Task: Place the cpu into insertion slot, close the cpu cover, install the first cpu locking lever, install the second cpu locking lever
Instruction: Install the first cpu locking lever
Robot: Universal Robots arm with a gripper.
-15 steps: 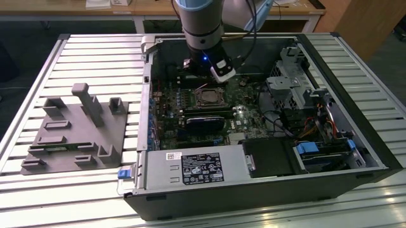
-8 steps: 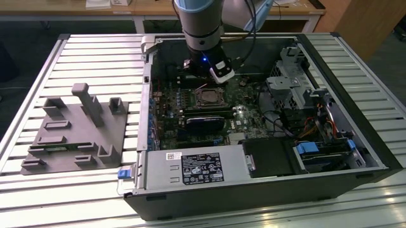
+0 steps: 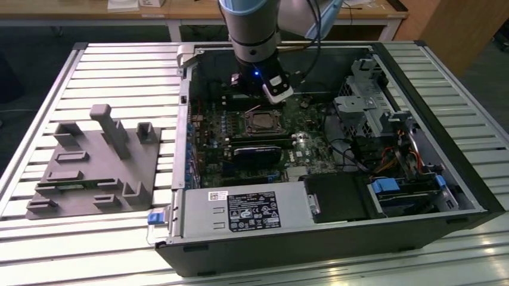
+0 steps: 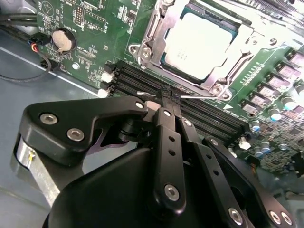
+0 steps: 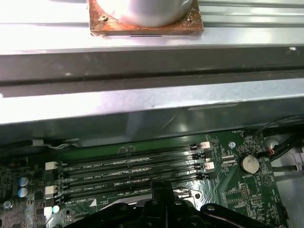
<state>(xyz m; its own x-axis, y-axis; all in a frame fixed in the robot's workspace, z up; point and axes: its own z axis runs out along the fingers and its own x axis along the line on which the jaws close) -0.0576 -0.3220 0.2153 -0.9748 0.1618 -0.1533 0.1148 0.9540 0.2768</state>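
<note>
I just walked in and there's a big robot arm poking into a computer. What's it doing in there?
The robot arm is reaching down into an open computer case. The cpu sits in the insertion slot, and the cpu cover lies flat around its edges. The end effector is right beside the slot, over the memory slots. It looks pinched shut on a thin wire locking lever.

Exterior view: high, angled down into open computer case. Both wrist views: close, past gripper, sharing memory slots.
</note>
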